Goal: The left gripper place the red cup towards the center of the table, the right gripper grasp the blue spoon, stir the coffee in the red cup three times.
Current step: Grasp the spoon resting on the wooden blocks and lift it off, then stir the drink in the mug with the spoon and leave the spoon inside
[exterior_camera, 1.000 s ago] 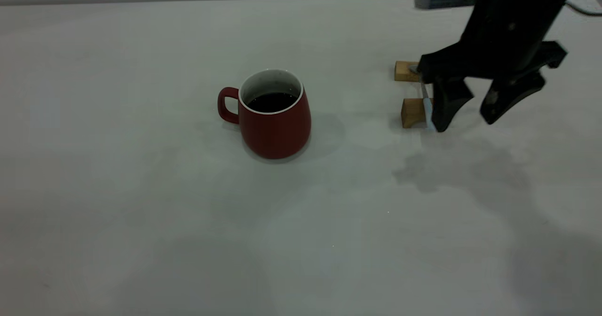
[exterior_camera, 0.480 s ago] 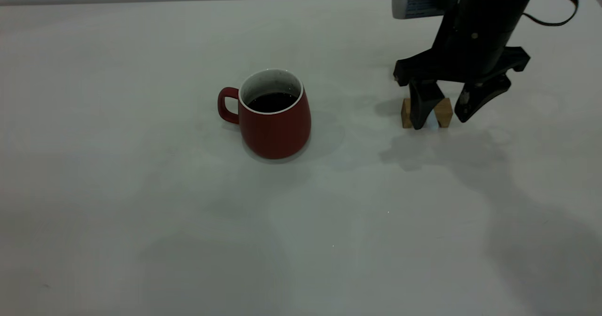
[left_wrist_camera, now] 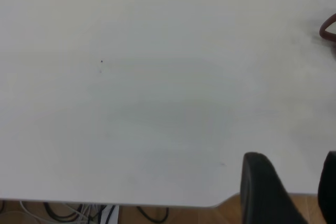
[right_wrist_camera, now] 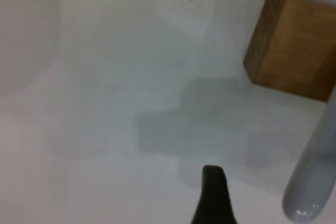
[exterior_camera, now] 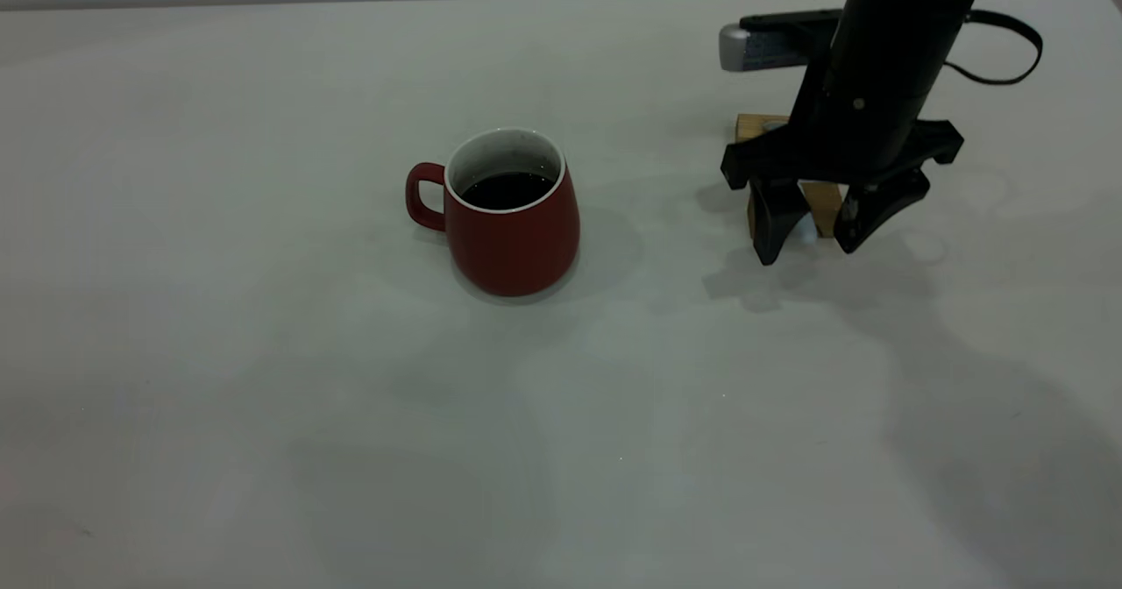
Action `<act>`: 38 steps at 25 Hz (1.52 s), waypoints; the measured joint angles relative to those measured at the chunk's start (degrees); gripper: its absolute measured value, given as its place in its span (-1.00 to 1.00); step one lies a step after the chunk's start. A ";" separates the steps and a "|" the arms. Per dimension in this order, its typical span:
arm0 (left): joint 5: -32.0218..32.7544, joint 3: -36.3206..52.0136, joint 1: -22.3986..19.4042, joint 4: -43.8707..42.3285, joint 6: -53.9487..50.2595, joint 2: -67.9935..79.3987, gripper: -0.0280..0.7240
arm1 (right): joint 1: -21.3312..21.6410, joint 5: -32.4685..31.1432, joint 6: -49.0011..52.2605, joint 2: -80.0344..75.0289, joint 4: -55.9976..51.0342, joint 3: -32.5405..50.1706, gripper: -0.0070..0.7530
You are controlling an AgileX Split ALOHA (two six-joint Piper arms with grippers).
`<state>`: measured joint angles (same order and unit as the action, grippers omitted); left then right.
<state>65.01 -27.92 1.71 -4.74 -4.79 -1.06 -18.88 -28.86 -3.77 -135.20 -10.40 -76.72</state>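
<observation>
One step looks finished: the red cup [exterior_camera: 512, 221] stands mid-frame. At right, the right gripper [exterior_camera: 808, 243] hangs open-fingered around the blue spoon [exterior_camera: 804, 230]; grasp and stirring remain. The left gripper [left_wrist_camera: 294, 192] is parked, open.

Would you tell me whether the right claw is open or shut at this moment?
Open. The right claw hangs at the wooden blocks with its two fingers apart, the blue spoon's handle between them, ungripped.

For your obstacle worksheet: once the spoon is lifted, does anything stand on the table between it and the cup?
Nothing visible does. The spoon lies on the wooden blocks under the right tool, whose fingers are open. Between there and the cup only bare table shows.
</observation>
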 joint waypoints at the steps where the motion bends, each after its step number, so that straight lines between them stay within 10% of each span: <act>1: 0.00 0.00 0.00 0.00 0.00 0.00 -0.04 | 0.00 0.37 0.29 -0.19 0.33 0.00 0.68; 15: 0.00 0.00 0.00 0.00 0.00 0.00 -0.04 | 0.00 1.11 1.71 -0.36 2.63 0.00 -0.62; 23: 0.00 0.00 0.00 0.00 0.00 0.00 -0.04 | 0.00 -7.98 1.77 12.92 -3.34 0.00 -0.63; 38: 0.00 0.00 0.00 0.00 0.00 0.00 -0.04 | -2.07 -22.17 19.01 20.52 -66.51 0.00 -0.63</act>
<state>65.01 -27.92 1.71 -4.74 -4.79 -1.06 -20.96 -51.03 15.24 -114.68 -76.91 -76.72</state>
